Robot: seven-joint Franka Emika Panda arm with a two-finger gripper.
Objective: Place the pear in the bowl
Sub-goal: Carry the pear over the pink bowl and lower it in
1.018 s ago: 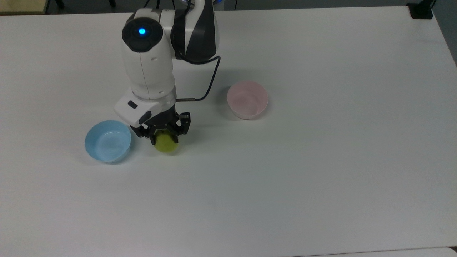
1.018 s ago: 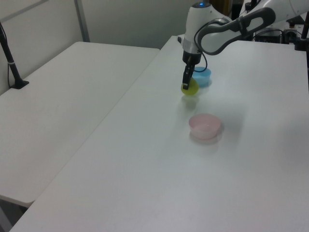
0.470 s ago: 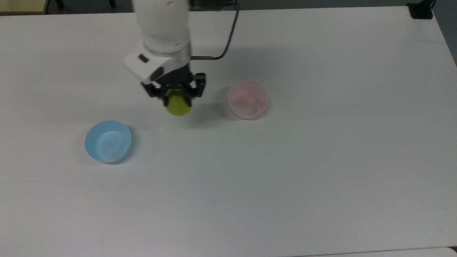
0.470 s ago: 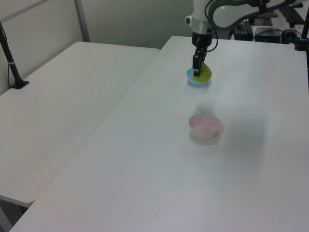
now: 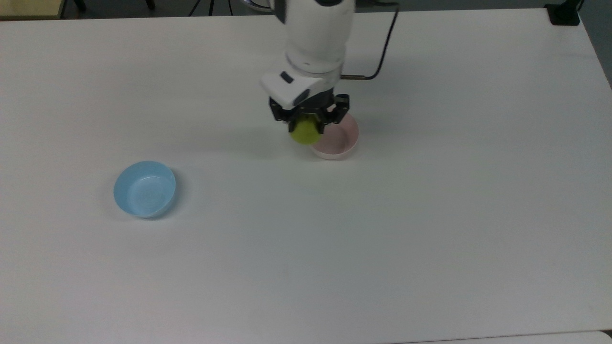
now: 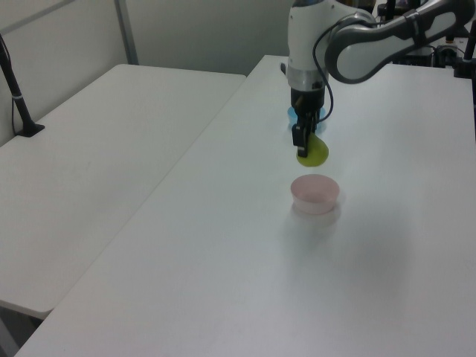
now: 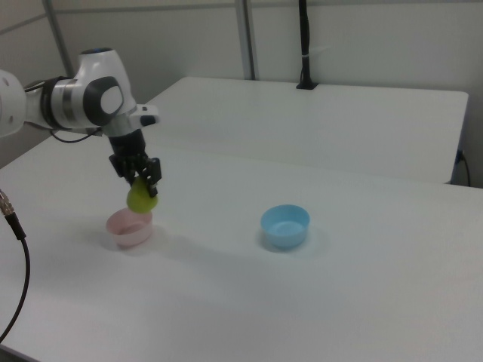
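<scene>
**Pear held in the air at the pink bowl's edge**

The gripper [image 5: 307, 125] has the pear [image 5: 305, 133] clamped between its black fingers, fruit hanging below them, clear of the table [image 5: 430, 239]. In the top view the pear overlaps the left rim of the pink bowl [image 5: 340, 141], and the gripper's dark body covers the bowl's upper edge. The right view puts it plainly: the pear [image 7: 141, 199] sits above the bowl [image 7: 129, 228], a little toward the right view's right, not touching it. From the left view the gripper [image 6: 302, 146] points straight down, the pear [image 6: 314, 152] hangs above and slightly behind the bowl [image 6: 315, 193], and a soft shadow falls on the table around the bowl.

The bowl looks empty; its pale inside shows in the top view. The blue bowl [image 5: 144, 189] stands well apart on the top view's left, upright and empty as well. In the right view it [image 7: 285, 225] stands to the right of the pink one, with bare table between them. The white arm [image 5: 318, 43] reaches in from the top edge of the top view, a black cable [image 5: 382, 57] looping off its side.
</scene>
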